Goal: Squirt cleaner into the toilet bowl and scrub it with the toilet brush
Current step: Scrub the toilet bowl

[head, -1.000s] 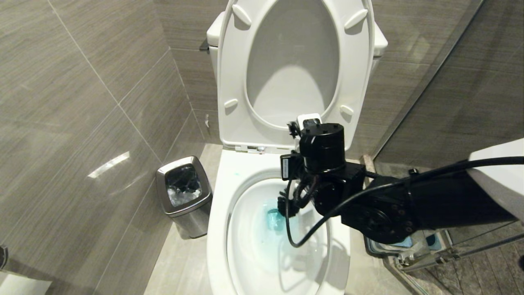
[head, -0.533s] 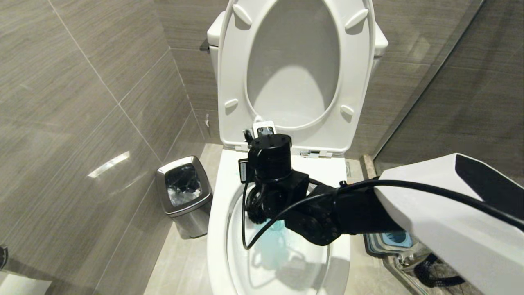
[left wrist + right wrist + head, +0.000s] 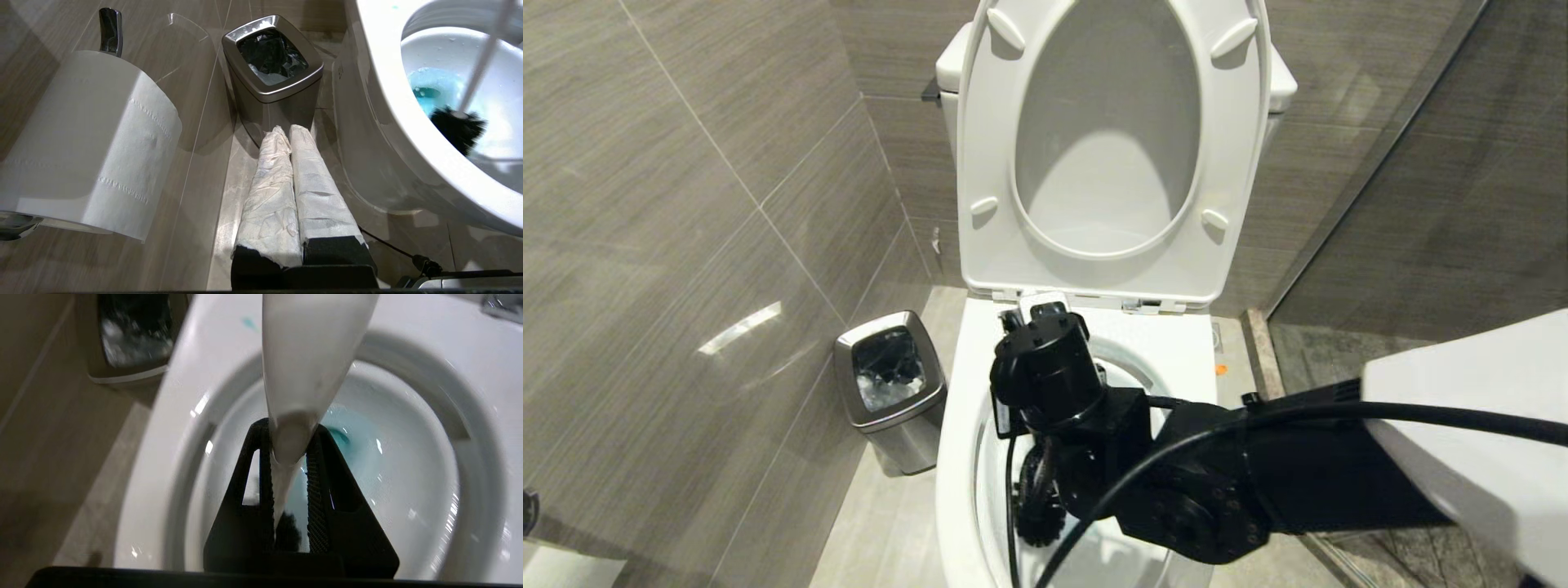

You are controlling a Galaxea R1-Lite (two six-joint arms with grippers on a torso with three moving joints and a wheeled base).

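Note:
The white toilet bowl (image 3: 956,457) lies below me with its seat up. My right gripper (image 3: 289,428) points down over the basin and is shut on the toilet brush's white handle (image 3: 306,355). The black bristle head (image 3: 1039,510) sits against the bowl's near-left inner wall, and it shows again in the left wrist view (image 3: 457,126). Turquoise cleaner (image 3: 355,445) tints the water at the bottom (image 3: 425,87). In the head view the right arm (image 3: 1176,482) covers most of the basin. My left gripper (image 3: 286,130), its fingers wrapped in white paper, hangs shut and empty, low beside the toilet.
A small steel bin (image 3: 890,384) with a black liner stands on the floor left of the toilet, just ahead of the left gripper. A toilet paper roll (image 3: 90,139) hangs on the tiled left wall. The raised seat and lid (image 3: 980,147) lean against the tank. A glass shower wall (image 3: 1380,163) closes the right side.
The right arm has swung left and toward me, lower over the bowl. The brush head has gone from the blue water at the middle to the near-left wall. The left arm has kept still.

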